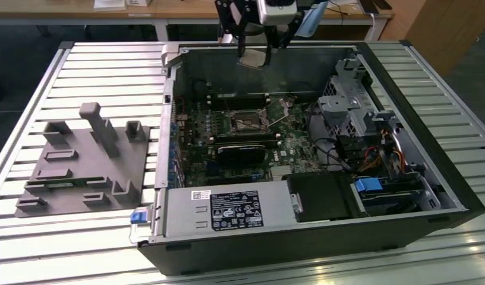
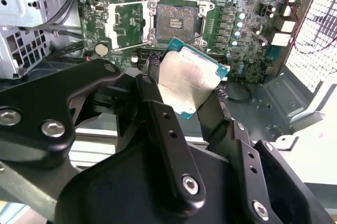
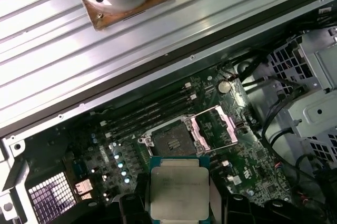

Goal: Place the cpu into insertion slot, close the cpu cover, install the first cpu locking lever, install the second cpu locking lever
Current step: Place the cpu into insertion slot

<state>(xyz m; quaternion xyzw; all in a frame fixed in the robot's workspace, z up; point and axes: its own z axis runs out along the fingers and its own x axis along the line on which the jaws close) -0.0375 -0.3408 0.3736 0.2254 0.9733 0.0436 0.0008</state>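
My gripper (image 1: 254, 54) hangs above the board in the open computer case, shut on the cpu (image 1: 253, 58), a small square chip with a dull metal top. In both wrist views the cpu (image 2: 190, 79) (image 3: 179, 190) sits between the black fingers (image 2: 152, 103), tilted in the second wrist view. Well below it lies the insertion slot (image 1: 246, 123) (image 2: 177, 19) (image 3: 168, 141), bare, on the green board. The cpu cover (image 2: 124, 21) (image 3: 214, 128) is flipped open beside the slot.
The case (image 1: 432, 178) lies on its side on a slatted metal table (image 1: 107, 65). A grey fixture (image 1: 84, 160) stands at the exterior view's left. Inside are a black block (image 1: 242, 155), a power supply (image 1: 226, 211), a drive cage (image 1: 346, 107) and cables (image 1: 385, 160).
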